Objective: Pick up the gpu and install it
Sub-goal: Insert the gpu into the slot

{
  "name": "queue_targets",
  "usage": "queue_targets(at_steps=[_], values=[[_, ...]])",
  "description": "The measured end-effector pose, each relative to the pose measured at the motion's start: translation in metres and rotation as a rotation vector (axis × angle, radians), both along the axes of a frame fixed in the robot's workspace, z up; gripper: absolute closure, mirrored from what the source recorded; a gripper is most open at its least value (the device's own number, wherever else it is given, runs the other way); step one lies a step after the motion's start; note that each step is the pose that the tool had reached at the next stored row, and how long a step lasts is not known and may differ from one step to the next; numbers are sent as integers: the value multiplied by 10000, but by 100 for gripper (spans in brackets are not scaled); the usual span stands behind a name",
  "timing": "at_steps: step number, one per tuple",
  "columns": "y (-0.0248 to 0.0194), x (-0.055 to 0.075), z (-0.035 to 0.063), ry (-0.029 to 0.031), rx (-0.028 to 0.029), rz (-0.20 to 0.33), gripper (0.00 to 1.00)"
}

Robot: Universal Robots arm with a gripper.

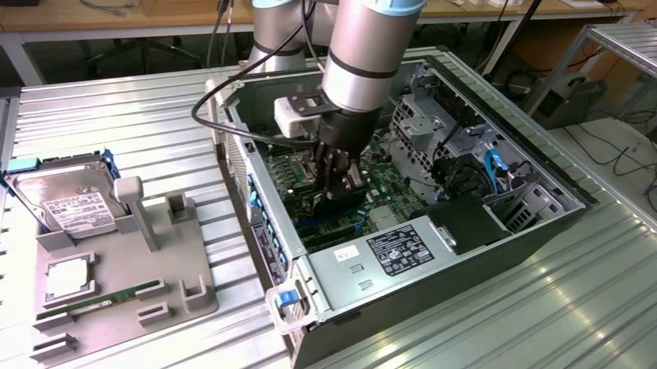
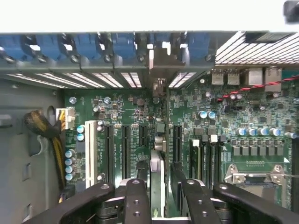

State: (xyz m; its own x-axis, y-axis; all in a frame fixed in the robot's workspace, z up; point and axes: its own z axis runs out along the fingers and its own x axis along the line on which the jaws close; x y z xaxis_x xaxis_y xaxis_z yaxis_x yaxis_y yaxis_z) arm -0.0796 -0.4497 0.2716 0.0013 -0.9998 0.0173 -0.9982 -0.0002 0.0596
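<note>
Fingers [image 1: 342, 201] reach down inside the open computer case [image 1: 534, 231], part open around the gpu [image 1: 345, 187], which stands upright edge-on. In the wrist view the gpu [image 2: 157, 179] stands between the two fingers [image 2: 136, 198], its edge just above the motherboard [image 2: 219, 126] slots. Tight room: case wall close on one side, power supply [image 1: 395, 250] near in front. Holder tray [image 1: 123, 277] with hard drive [image 1: 67, 201] sits well apart on the tabletop [image 1: 134, 115]
</note>
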Motion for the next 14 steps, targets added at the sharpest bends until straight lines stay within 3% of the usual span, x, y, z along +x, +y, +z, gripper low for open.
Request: queue_targets(at_steps=[2, 4, 10, 12, 14], values=[[0, 0, 125, 1, -1, 1, 66], [1, 0, 180, 1, -1, 2, 66], [58, -26, 187, -54, -24, 1, 89], [109, -40, 171, -78, -41, 1, 89], [130, -45, 147, -90, -45, 1, 89]])
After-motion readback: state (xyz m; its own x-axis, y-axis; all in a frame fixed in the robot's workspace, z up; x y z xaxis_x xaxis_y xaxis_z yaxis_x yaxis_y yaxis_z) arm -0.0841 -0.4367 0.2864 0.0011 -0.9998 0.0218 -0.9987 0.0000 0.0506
